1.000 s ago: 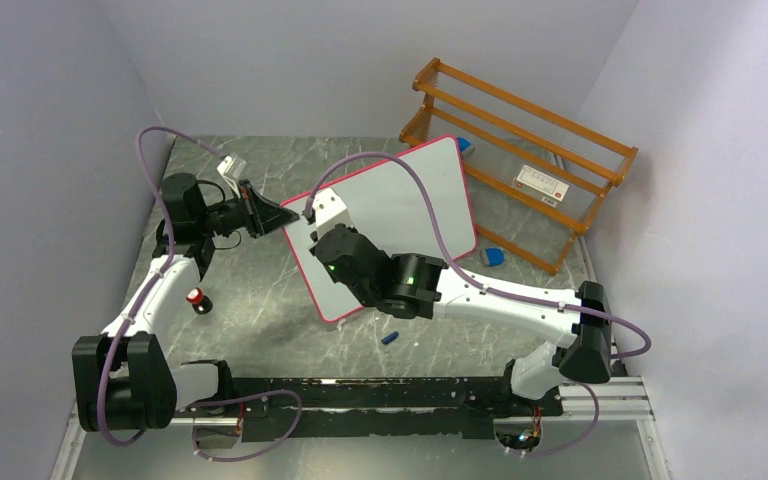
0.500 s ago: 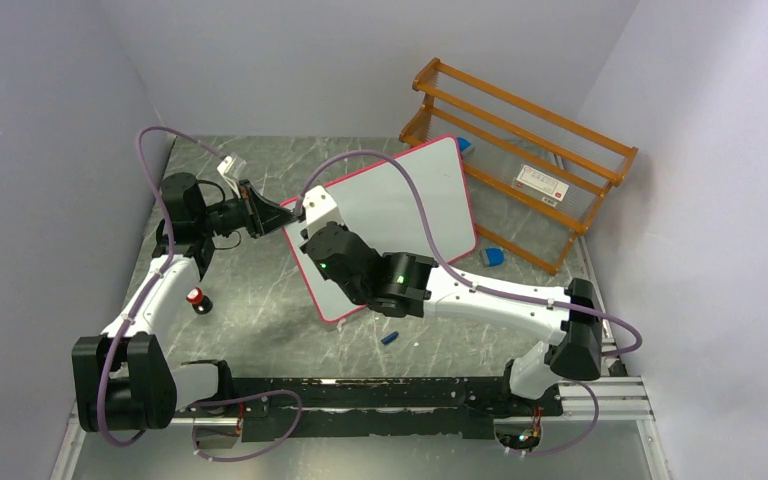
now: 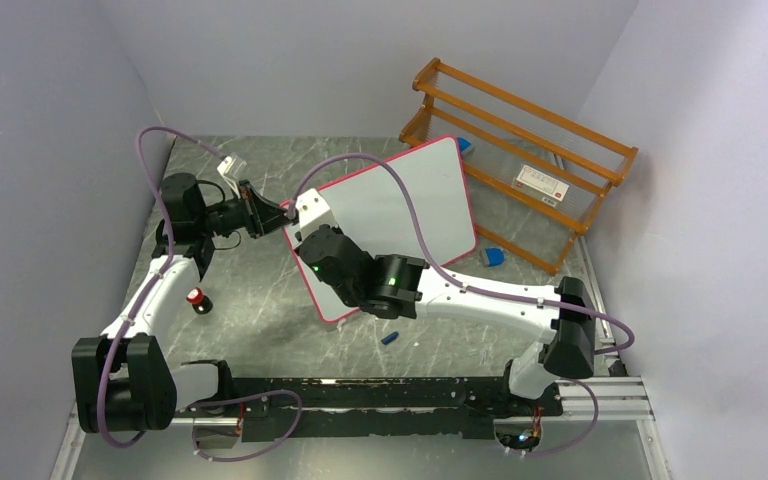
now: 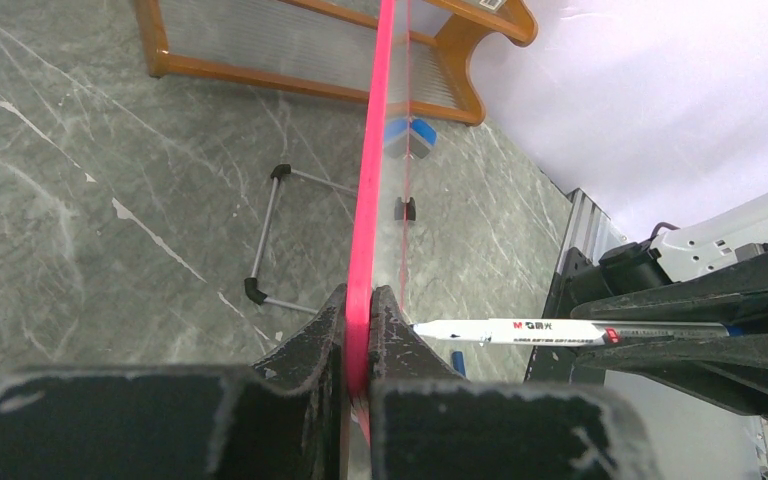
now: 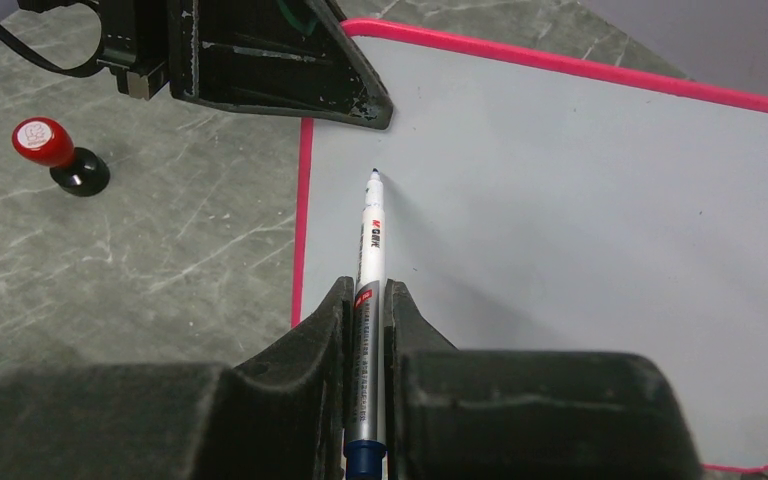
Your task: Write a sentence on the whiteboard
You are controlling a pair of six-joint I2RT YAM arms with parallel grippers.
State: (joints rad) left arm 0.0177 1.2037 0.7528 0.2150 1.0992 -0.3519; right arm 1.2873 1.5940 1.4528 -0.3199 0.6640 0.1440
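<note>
On the whiteboard's (image 5: 560,220) corner, the left gripper (image 4: 358,305) pinches its edge. Right gripper (image 5: 368,292) clamps a marker (image 5: 371,235), tip near the white surface.

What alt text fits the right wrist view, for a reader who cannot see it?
The right gripper holds a white marker, its tip pointing at the blank whiteboard near its pink-rimmed corner, where the left gripper clamps the edge. A red-topped stamp stands on the grey marble table to the left.
</note>
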